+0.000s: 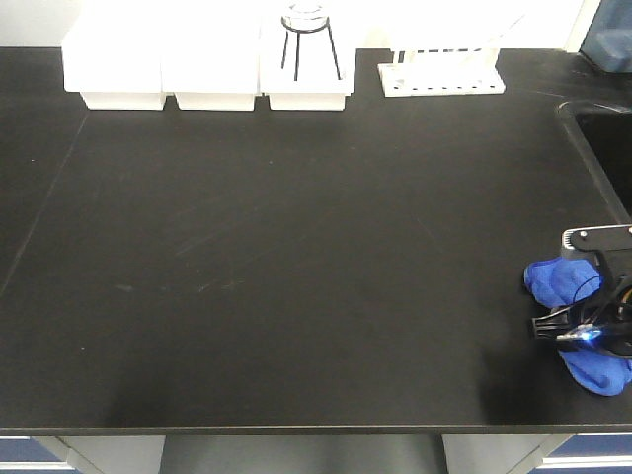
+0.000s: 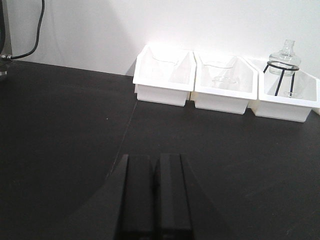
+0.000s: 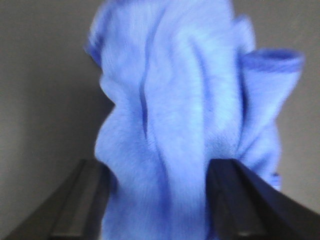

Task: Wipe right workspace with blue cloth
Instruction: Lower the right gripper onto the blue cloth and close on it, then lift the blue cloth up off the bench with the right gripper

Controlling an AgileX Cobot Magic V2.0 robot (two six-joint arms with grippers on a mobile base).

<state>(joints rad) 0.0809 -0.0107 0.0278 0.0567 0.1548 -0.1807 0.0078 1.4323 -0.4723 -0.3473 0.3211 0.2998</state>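
The blue cloth (image 1: 568,281) lies bunched on the black benchtop (image 1: 296,247) at the far right, near the front edge. My right gripper (image 1: 585,331) sits over it. In the right wrist view the cloth (image 3: 170,115) fills the gap between the two black fingers (image 3: 227,195), which press into its sides; the gripper (image 3: 155,172) is shut on it. My left gripper (image 2: 155,165) hovers well above the benchtop with its fingers together, holding nothing. It is outside the front view. The right workspace is in view.
Three white bins (image 1: 207,64) line the back edge, one holding a glass flask on a wire stand (image 1: 306,39). A white tube rack (image 1: 441,71) stands to their right. A sink (image 1: 602,148) opens at the right edge, just behind the cloth.
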